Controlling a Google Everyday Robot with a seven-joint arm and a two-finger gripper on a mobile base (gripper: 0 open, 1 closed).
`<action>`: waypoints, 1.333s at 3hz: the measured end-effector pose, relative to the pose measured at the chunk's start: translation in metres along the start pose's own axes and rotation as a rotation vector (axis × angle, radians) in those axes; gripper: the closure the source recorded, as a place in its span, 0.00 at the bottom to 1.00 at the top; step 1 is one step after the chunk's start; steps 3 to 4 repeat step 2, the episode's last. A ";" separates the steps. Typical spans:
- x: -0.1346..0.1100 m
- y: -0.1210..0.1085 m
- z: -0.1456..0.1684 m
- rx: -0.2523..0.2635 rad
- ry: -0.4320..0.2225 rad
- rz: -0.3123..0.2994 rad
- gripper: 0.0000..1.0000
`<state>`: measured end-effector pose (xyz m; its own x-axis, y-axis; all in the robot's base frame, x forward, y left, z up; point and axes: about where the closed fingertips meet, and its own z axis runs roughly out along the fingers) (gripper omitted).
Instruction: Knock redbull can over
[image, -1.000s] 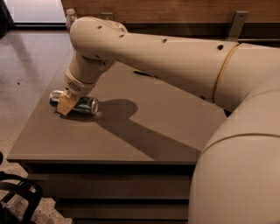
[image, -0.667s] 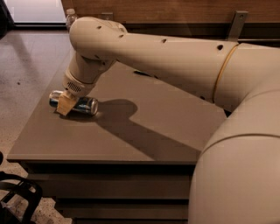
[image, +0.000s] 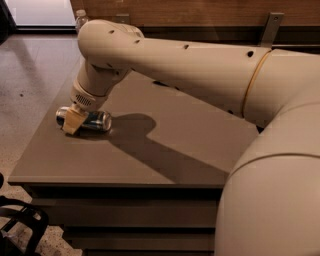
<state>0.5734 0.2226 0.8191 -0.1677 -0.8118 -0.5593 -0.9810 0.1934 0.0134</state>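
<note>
The redbull can (image: 95, 120), blue and silver, lies on its side on the grey-brown table (image: 150, 155) near the left edge, its silver top pointing left. My gripper (image: 72, 121) hangs from the big cream arm directly over the can's left half. One tan fingertip (image: 71, 122) rests in front of the can and touches it. The arm's wrist hides the rest of the gripper.
A clear plastic water bottle's cap and neck (image: 81, 18) show behind the arm at the table's far left. A wooden wall with a metal bracket (image: 270, 27) runs behind the table. A black object (image: 22, 225) sits on the floor at the lower left.
</note>
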 end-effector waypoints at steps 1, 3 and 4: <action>-0.001 0.001 0.001 -0.001 0.001 -0.002 0.00; -0.001 0.001 0.001 -0.002 0.001 -0.002 0.00; -0.001 0.001 0.001 -0.002 0.001 -0.002 0.00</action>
